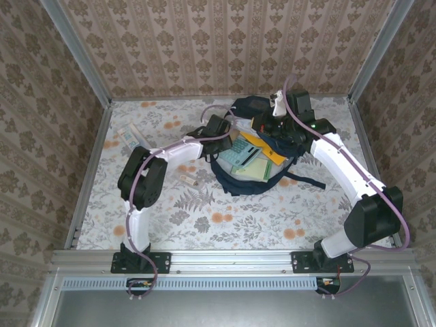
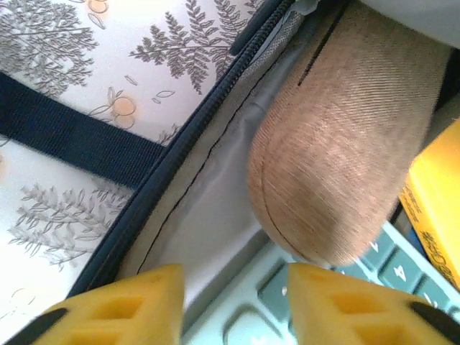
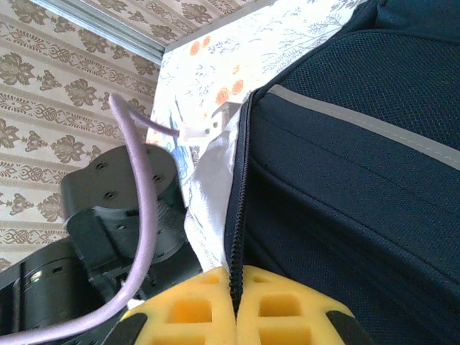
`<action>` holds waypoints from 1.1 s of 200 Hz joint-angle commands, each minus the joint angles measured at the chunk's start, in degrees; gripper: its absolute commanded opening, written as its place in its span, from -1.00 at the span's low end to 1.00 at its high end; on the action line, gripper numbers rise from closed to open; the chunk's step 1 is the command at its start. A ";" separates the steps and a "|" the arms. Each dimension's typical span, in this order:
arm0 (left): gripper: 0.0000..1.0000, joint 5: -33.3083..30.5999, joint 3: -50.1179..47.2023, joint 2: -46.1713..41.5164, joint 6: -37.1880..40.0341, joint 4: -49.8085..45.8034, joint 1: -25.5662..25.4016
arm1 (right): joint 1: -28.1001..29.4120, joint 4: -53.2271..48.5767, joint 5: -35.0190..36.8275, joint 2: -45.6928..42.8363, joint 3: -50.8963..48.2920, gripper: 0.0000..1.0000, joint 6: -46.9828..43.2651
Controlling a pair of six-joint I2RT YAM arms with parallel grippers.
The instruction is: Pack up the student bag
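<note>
Beige damask wallpaper (image 1: 218,41) lines 3 walls around a table (image 1: 225,225) covered in a pale cloth printed with ferns and orange fruit, and an aluminium rail (image 1: 231,257) runs along its near edge. From above, the student bag (image 1: 231,178) lies flat at the middle far part of the table with its opening facing up. Its long axis runs roughly from the near side toward the far wall, and one of its straps (image 1: 308,180) trails off to the right. A teal calculator (image 1: 238,154), a yellow item (image 1: 255,142) and a green pad (image 1: 253,167) lie in the opening. The left arm (image 1: 146,174) reaches in from the left and the right arm (image 1: 340,163) from the right, both covering parts of the bag. A pale flat object (image 1: 129,138) and a small cylinder (image 1: 189,178) lie on the cloth to the left, apart from the bag. In the left wrist view, the left gripper (image 2: 233,309) is released, its 2 yellow fingers (image 2: 115,313) apart over the calculator keys. Just beyond sit a rounded tan fabric pouch (image 2: 345,144), the bag's grey lining (image 2: 208,215) and its zipper (image 2: 205,136). In the right wrist view, the right gripper (image 3: 236,305) is clenched on the bag's zippered edge, beside a purple cable (image 3: 133,215).
</note>
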 commanded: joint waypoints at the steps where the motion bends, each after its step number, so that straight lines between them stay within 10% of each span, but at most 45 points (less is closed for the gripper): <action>1: 0.06 -2.51 -3.82 -8.71 0.32 -4.88 0.61 | -0.28 3.01 -1.38 0.20 0.42 -1.00 0.01; 84: 0.21 -7.27 -23.30 -28.40 0.26 -17.92 16.58 | -0.23 4.92 -2.62 1.89 1.22 -1.00 1.45; 141: 0.11 -1.34 -24.73 -25.67 4.12 -18.84 28.98 | -0.11 4.86 -2.29 1.94 1.35 -1.00 1.59; 220: 0.49 -2.82 -20.73 -24.36 -14.26 -29.14 11.63 | -0.14 5.76 -2.23 2.20 0.65 -1.00 2.29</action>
